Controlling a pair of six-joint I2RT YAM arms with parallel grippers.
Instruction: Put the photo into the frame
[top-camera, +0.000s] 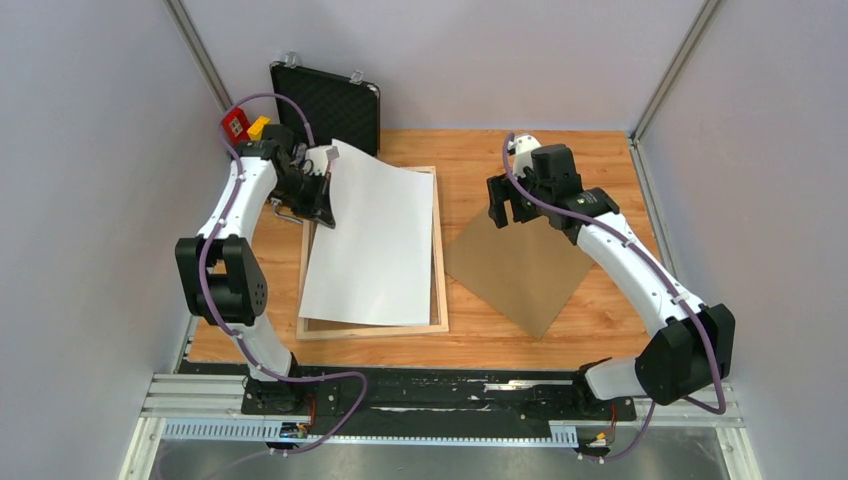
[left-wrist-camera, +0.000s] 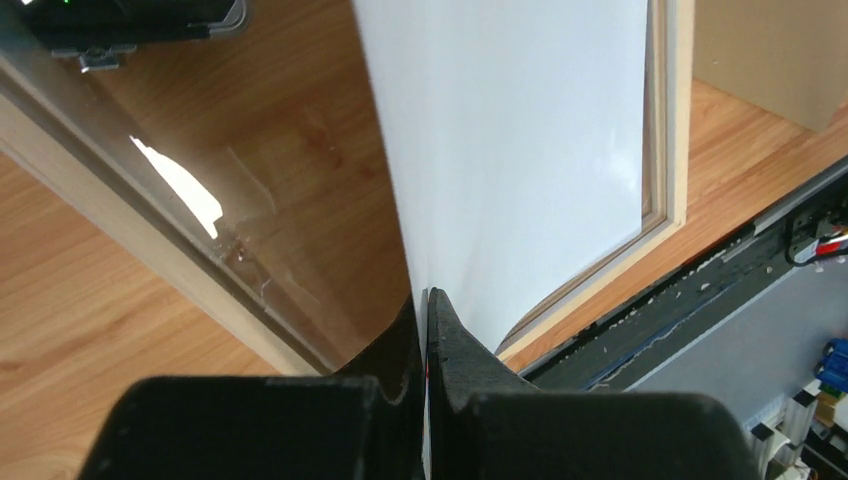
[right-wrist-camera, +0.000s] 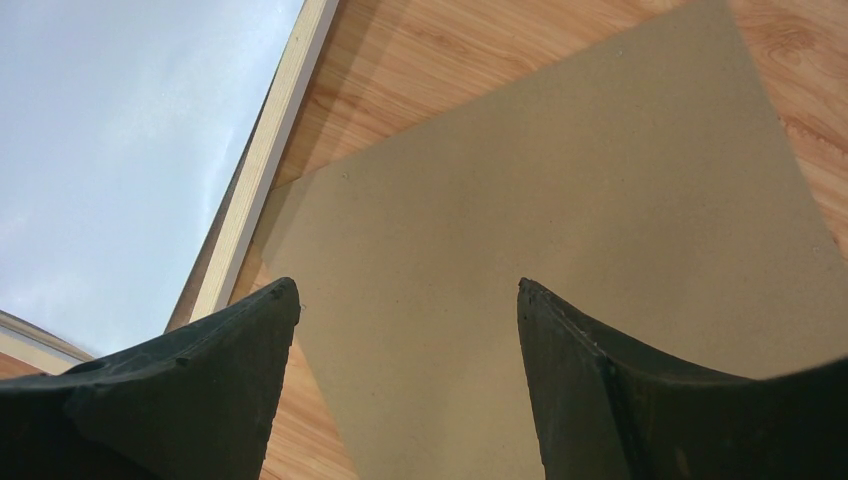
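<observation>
The job looked partly done. The photo (top-camera: 370, 240) lay over the frame (top-camera: 441, 270) but was not seated in it. It sat skewed against the rails, with its far corner poking out past the frame's far rail. Its near edge rested inside the frame, close to the near rail. Judging from this, it had yet to be squared to the rails, lowered flat onto the pane and let go.

The left gripper (left-wrist-camera: 427, 300) was pressed together on the photo's left edge, partway along the frame's left side. It held that side up off the pane, and in the left wrist view bare glass showed beneath the rising sheet. The right gripper (right-wrist-camera: 408, 290) stood spread and held nothing. It hovered to the right of the frame, above the brown board (top-camera: 520, 270).

The photo showed only a plain white back, smooth and uncreased, bowing gently up towards the pinch. Its print was out of sight, presumably facing the pane.
</observation>
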